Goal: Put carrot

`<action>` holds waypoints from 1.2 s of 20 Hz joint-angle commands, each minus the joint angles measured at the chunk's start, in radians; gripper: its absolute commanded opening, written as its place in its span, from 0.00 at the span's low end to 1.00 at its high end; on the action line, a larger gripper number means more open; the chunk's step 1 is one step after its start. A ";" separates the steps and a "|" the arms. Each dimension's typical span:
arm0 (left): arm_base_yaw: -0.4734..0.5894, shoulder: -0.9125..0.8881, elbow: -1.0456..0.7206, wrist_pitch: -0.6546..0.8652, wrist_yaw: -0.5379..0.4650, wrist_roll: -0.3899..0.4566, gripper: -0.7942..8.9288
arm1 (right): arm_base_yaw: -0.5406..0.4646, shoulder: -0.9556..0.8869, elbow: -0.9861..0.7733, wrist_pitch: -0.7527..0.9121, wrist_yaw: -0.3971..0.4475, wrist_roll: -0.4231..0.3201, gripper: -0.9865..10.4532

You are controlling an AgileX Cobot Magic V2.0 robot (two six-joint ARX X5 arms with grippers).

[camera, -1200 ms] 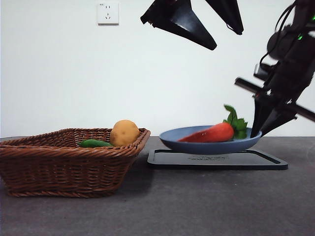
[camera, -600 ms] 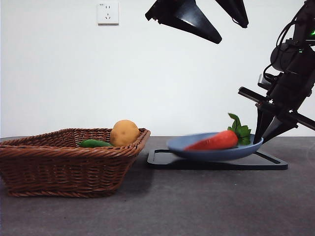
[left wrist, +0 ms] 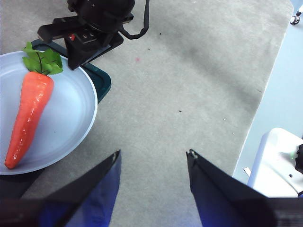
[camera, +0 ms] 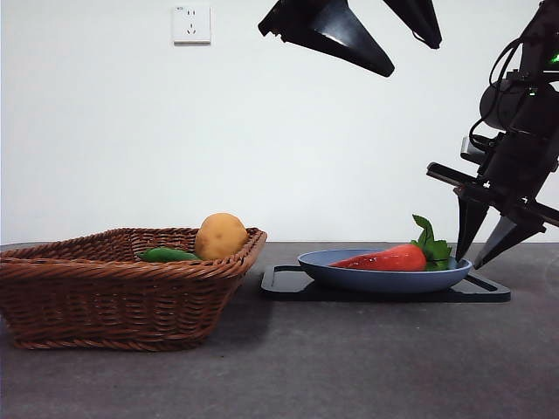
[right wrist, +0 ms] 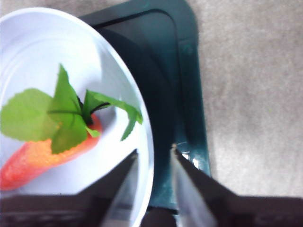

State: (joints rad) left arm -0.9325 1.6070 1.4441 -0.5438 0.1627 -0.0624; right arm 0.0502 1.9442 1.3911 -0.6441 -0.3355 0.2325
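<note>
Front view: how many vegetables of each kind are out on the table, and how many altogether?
Carrot, on the blue plate: 1
Potato, in the wicker basket: 1
Green vegetable, in the wicker basket: 1
Total: 3

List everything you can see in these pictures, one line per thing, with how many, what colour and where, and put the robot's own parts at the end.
carrot: one, orange-red with green leaves, lying in the plate.
plate: one, blue, sitting on the tray.
tray: one, black, on the table beside the basket.
basket: one, brown wicker, on the table.
potato: one, tan, in the basket.
green vegetable: one, green, in the basket next to the potato.
wall socket: one, white, on the wall.
table: one, grey.
left gripper: black, open, high above the table, holding nothing.
right gripper: black, open, its jaws straddling the plate's rim by the carrot's leaves, one inside and one outside.
</note>
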 commanded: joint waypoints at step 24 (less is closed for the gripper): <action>0.443 -0.158 -0.093 0.051 -0.279 0.068 0.09 | 0.391 -0.702 -0.180 -0.174 0.327 -0.154 0.09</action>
State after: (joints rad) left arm -0.4866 1.4631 1.3445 -0.5037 -0.1200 -0.0086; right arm 0.4355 1.2430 1.2148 -0.8322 -0.0166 0.0849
